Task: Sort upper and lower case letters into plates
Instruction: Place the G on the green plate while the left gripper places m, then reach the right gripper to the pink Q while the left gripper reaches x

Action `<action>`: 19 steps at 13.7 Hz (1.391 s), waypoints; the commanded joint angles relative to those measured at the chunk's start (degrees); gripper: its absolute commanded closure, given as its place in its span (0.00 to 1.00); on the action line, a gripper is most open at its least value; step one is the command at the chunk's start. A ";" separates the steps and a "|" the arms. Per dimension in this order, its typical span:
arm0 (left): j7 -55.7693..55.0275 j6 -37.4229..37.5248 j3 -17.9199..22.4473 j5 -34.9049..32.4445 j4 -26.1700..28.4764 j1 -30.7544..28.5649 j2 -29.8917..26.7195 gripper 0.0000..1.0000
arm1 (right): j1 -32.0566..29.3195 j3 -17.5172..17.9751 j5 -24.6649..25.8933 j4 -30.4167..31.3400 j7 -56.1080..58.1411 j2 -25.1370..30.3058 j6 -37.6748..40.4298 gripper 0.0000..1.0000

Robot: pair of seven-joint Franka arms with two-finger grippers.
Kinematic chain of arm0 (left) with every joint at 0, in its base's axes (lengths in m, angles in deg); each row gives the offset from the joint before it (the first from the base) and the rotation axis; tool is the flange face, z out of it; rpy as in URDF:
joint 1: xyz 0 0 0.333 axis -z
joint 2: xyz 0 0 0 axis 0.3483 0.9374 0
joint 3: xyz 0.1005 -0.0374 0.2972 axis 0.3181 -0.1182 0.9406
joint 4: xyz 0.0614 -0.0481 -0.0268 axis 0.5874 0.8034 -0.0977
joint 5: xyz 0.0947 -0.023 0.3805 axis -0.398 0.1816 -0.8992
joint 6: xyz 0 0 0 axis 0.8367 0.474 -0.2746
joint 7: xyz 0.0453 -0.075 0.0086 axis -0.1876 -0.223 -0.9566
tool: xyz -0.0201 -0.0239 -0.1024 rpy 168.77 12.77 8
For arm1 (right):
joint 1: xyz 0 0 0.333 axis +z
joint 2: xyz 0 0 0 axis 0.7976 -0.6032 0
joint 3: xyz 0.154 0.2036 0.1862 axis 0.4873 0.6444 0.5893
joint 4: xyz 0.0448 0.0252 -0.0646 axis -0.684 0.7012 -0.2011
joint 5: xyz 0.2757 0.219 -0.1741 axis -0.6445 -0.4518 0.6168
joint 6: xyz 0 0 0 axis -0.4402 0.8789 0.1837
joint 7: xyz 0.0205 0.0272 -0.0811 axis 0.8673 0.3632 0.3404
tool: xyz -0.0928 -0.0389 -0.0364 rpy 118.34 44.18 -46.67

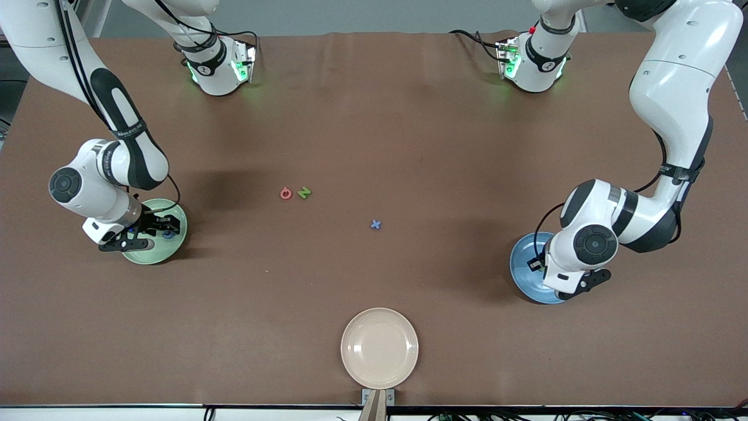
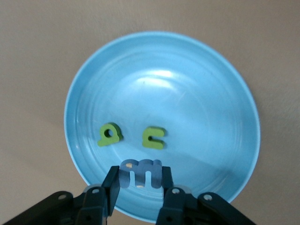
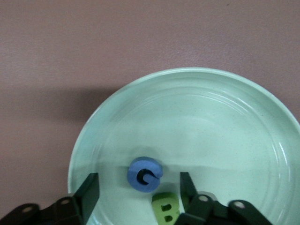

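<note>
The left gripper [image 2: 138, 186] clamps a pale blue foam letter [image 2: 140, 171] over the round blue plate [image 1: 522, 266] and should release. The right gripper [image 3: 138, 187], open over the pale green plate [image 1: 176, 237], leaves a blue letter [image 3: 145, 174] there. Farther off, three loose letters [image 1: 303, 192] await sorting.

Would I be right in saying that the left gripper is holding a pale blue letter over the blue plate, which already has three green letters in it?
Not quite: the left wrist view shows two green letters in the blue plate, not three. The left gripper does hold a pale blue letter over it.
</note>
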 commanded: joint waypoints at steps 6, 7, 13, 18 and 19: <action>-0.37 0.40 -0.72 3.13 0.58 -0.33 -0.79 0.00 | 14.72 0.68 0.45 0.77 -24.54 13.17 18.44 0.00; -0.37 0.49 -0.72 3.22 0.41 -0.24 -0.97 0.00 | 17.53 0.68 0.45 0.85 -28.42 13.52 19.07 0.00; -11.24 0.49 -5.46 5.77 -3.81 5.97 -0.44 0.00 | 31.00 0.77 -0.25 3.13 -47.95 12.65 13.56 0.00; -22.32 -5.55 -5.29 5.06 -3.46 15.12 1.14 0.00 | 34.26 0.77 -0.34 7.88 -52.27 10.98 4.40 0.06; -25.12 -6.79 -5.20 4.89 -3.64 17.14 2.01 0.00 | 34.35 0.86 -0.34 7.88 -52.89 10.19 4.23 0.09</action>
